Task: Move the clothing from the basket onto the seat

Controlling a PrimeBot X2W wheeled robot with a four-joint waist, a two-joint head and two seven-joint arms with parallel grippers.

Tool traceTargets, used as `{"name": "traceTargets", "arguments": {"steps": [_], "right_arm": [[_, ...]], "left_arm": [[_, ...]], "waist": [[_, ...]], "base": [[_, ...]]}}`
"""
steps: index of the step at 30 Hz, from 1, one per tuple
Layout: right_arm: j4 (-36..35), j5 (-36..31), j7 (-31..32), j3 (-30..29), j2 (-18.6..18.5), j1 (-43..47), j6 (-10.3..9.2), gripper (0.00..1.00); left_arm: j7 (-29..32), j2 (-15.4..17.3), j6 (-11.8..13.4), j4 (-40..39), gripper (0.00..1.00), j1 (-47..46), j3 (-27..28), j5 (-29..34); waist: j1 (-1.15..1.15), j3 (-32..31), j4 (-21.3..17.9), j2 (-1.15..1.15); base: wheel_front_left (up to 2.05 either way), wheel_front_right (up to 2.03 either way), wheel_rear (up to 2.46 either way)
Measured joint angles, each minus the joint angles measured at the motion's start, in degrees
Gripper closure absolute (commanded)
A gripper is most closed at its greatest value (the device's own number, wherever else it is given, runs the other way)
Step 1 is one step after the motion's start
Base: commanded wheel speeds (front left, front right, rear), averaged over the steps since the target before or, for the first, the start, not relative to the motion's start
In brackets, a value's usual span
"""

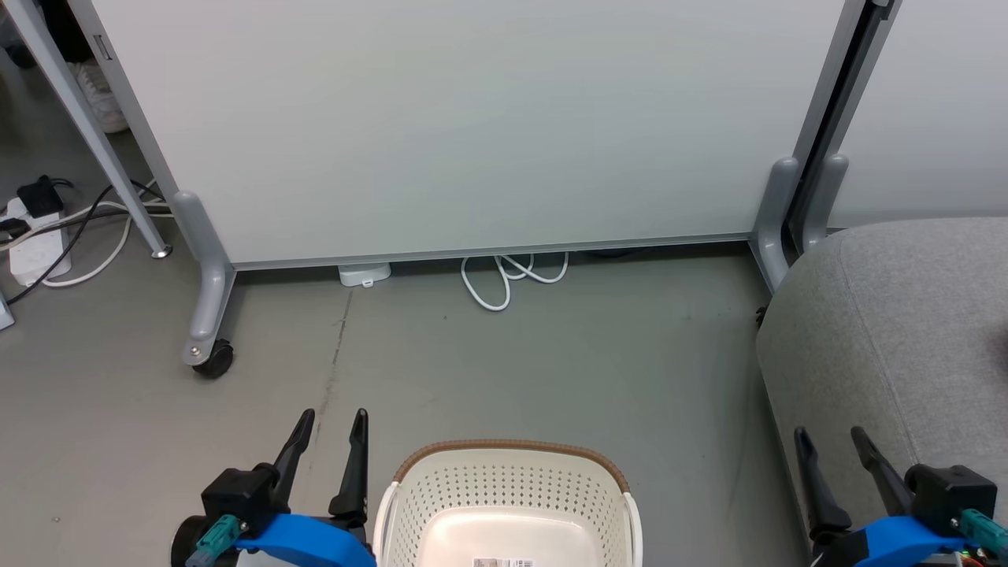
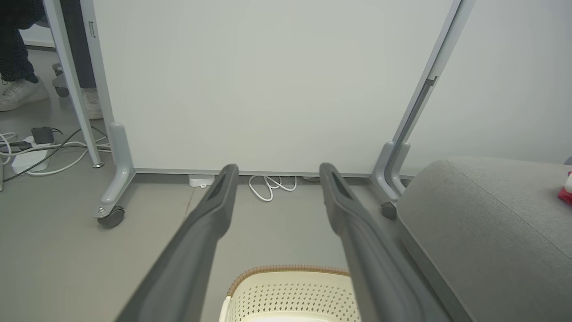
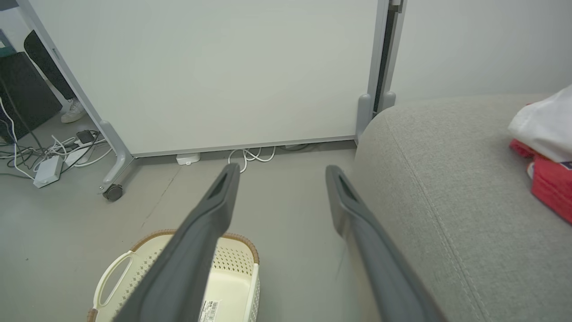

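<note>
While the clothing (image 3: pixel 550 185) lies on the seat (image 3: pixel 447 179), the left pincer (image 1: pixel 335 415) and right pincer (image 1: pixel 828 433), both spread, flank the basket (image 1: pixel 512 447)

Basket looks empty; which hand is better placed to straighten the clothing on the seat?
Probably right. The right hand hangs open beside the seat, clothing to its right; the left hand is across the basket.

The left gripper (image 1: pixel 333 417) sat at the lower left of the head view and the right gripper (image 1: pixel 828 435) at the lower right. Each had its two dark fingers (image 1: pixel 354 465) pointing up the frame, spread apart and empty. Both wrist views showed the same wide gap.
</note>
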Motion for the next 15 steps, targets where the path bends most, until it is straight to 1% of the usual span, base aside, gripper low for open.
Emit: {"name": "traceTargets", "arguments": {"steps": [15], "right_arm": [[1.8,0.9,-0.8,2.3,0.0,0.0,0.00,0.00]], "left_arm": [[0.0,0.5,0.0,1.2,0.00,-1.1,-1.5,-0.5]], "waist": [[0.01,-0.5,0.1,0.00]], "base": [[0.00,0.00,0.00]]}}
